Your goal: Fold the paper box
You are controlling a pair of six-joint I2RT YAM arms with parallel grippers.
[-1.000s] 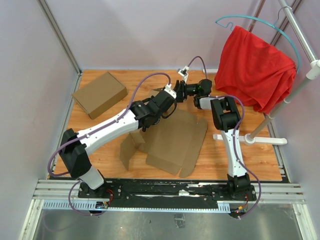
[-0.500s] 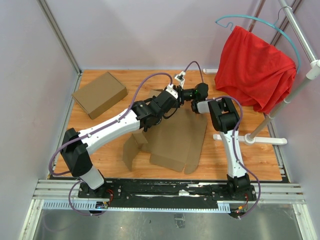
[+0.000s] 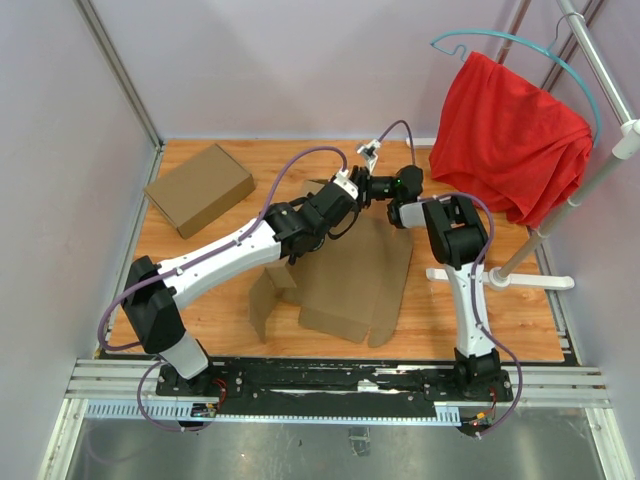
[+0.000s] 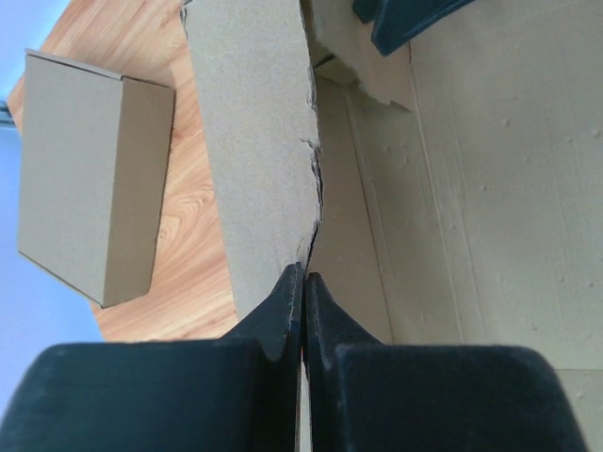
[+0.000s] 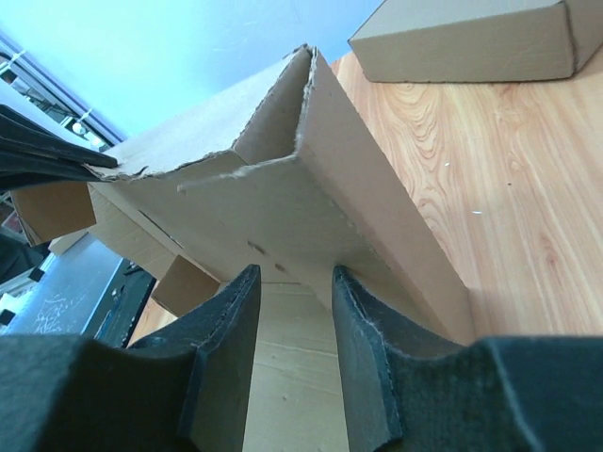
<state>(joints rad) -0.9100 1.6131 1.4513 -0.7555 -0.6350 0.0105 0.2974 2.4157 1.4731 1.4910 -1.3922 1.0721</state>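
Wood-grain table [image 3: 205, 300] sits between pale walls, both arms reaching to its far middle. On that table the left claw [image 4: 303, 282] has its fingers pressed together on the thin, ragged edge of a raised cardboard flap, with no gap showing between them. The right claw [image 5: 294, 282] is narrowly parted. Its two dark fingers [image 5: 234, 320] stand either side of the lower edge of a folded-up panel, and whether they touch it cannot be told. Seen from above, the left claw [image 3: 352, 187] and the right claw [image 3: 380, 186] meet tip to tip over the far edge of the paper box [image 3: 350, 280]. That box is a brown die-cut sheet lying mostly flat at the table's middle — its far flaps lifted at the claws, a side flap standing up at its near left. Its creased inner face [image 4: 471, 188] fills the right part of the left wrist view. Well apart, at the far left corner, rests a closed cardboard box [image 3: 198, 188]. To the right a red cloth [image 3: 510, 135] hangs from a teal hanger [image 3: 500, 42] on a white rack [image 3: 600, 170].
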